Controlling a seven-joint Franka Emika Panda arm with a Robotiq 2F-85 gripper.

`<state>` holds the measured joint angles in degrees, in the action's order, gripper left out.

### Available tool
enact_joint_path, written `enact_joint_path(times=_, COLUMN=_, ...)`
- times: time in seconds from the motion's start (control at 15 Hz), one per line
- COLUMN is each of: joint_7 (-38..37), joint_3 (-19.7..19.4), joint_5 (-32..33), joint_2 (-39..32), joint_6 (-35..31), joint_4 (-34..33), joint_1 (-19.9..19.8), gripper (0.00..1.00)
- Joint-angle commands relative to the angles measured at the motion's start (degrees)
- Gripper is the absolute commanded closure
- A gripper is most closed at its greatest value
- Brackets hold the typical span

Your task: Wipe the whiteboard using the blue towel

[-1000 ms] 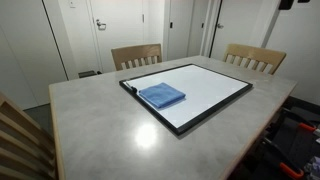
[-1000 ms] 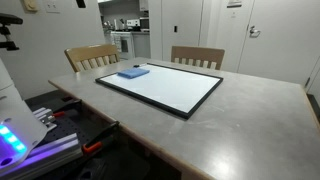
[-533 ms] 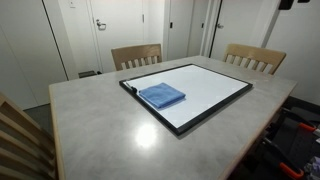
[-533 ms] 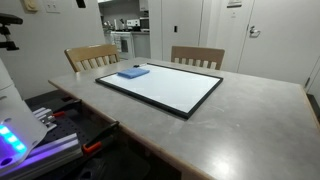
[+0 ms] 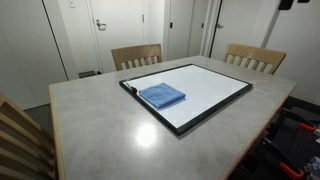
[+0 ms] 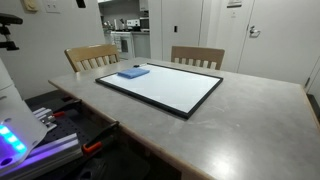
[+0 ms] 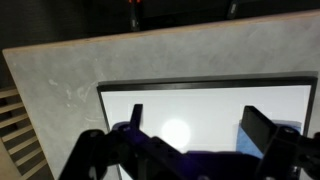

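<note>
The whiteboard lies flat on the grey table, with a black frame and a white surface; it shows in both exterior views. The folded blue towel lies on one corner of the board. My gripper is out of view in both exterior views. In the wrist view my gripper hangs above the whiteboard, open and empty, with its two dark fingers wide apart. A piece of the blue towel shows beside the right-hand finger.
Two wooden chairs stand at the table's far side, and another chair stands at the near corner. Doors and white walls lie behind. Robot base and cables sit by the table edge.
</note>
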<state>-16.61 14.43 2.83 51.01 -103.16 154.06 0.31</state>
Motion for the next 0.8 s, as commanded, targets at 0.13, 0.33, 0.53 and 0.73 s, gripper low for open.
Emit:
enact_joint_path(times=0.13, joint_7=-0.56, joint_3=-0.68, joint_5=0.56, joint_2=-0.21, joint_6=0.13, joint_4=-0.11, joint_1=0.86, gripper=0.0)
enact_joint_path(times=0.33, joint_7=-0.56, joint_3=-0.68, joint_5=0.56, joint_2=-0.21, joint_6=0.13, joint_4=-0.11, joint_1=0.86, gripper=0.0)
enact_joint_path(times=0.53, joint_7=-0.56, joint_3=-0.68, joint_5=0.56, joint_2=-0.21, joint_6=0.13, joint_4=-0.11, joint_1=0.86, gripper=0.0)
enact_joint_path(times=0.73, joint_7=1.29, joint_3=-1.97, joint_5=1.51, joint_2=-0.96, joint_6=-1.05, joint_4=-0.38, joint_1=0.47, gripper=0.0)
